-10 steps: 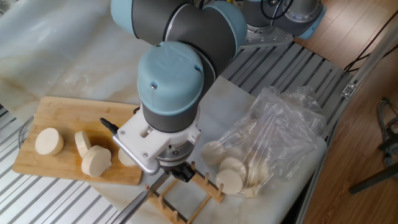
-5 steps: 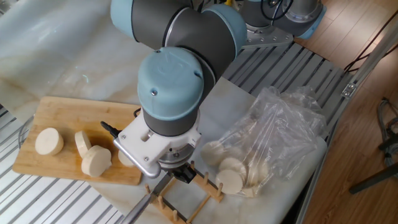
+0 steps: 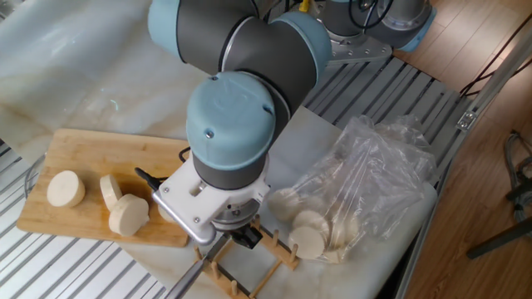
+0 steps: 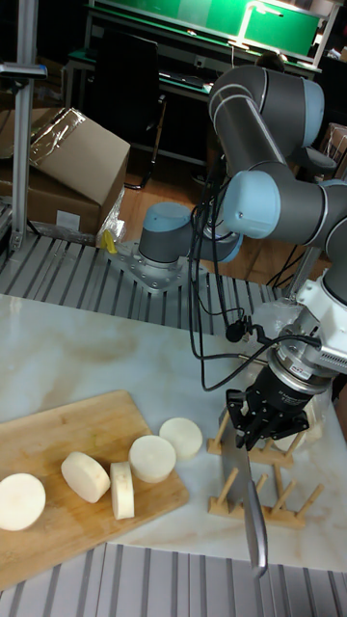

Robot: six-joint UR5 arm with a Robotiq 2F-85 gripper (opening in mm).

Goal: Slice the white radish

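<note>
So the gripper is at the blade of a knife; the silver-grey handle sticks out forward, its end past the front edge of the marble surface in the tall view; in the other view the knife only peeks out as a grey strip under the arm's big blue wrist.

The knife sits right over a little wooden rack with upright pegs, which stands on the surface just right of the cutting board; can't tell whether the blade is actually resting in the rack or only hovering between the pegs.

The white radish is already in pieces on the cutting board; the biggest chunk lies at the board's left end with its flat cut face showing; in the middle there's a thick disc lying tilted and another one standing on its edge right beside it; one more round slice sits at the board's right end, another lies just off the board on the marble surface.

Behind the rack there's a crumpled clear plastic bag with pale round slices inside, lying on the surface near its right edge; a black cable loops down from the arm to the wrist.
</note>
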